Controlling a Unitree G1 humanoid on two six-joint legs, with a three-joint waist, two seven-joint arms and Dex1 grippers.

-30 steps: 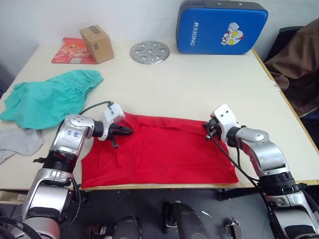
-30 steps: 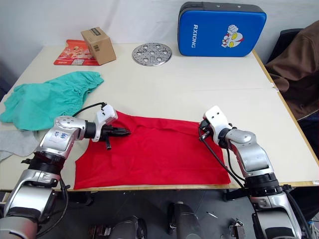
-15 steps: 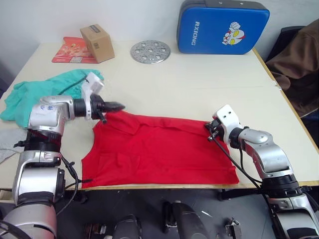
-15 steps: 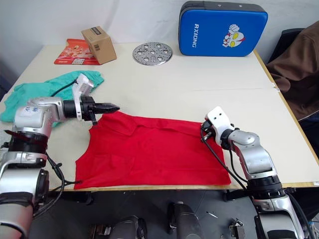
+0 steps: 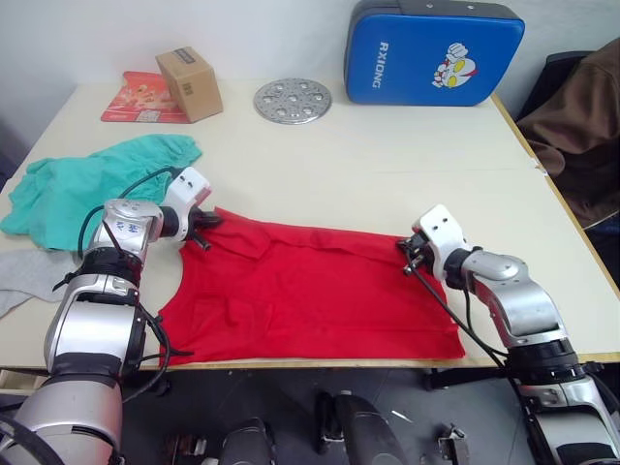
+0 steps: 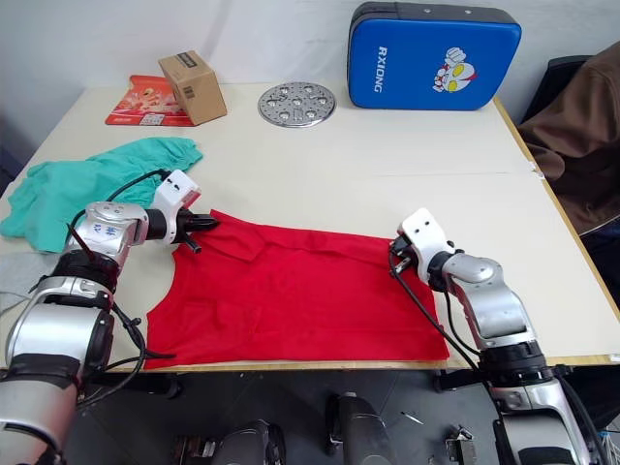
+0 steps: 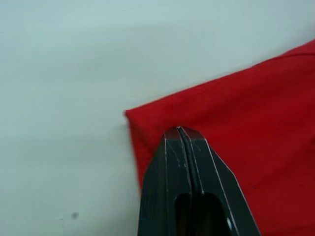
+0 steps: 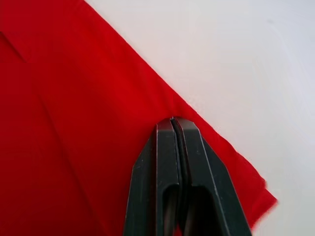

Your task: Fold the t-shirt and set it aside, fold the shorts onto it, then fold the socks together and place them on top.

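Our left hand (image 5: 209, 221) is pinched tight on the t-shirt (image 5: 310, 291) at its far left corner; right hand (image 6: 395, 259) pinched on the far right corner. T-shirt lies flat on table (image 5: 387, 165) betw. them, w/ shorts (image 5: 92, 189) just beyond the left hand.

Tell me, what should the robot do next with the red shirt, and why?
Probably let go of both far corners and draw the hands back, leaving the t-shirt where it lies. The left gripper and right gripper are each shut at a far corner, and the shirt lies flat with its sides and sleeves already folded inward.
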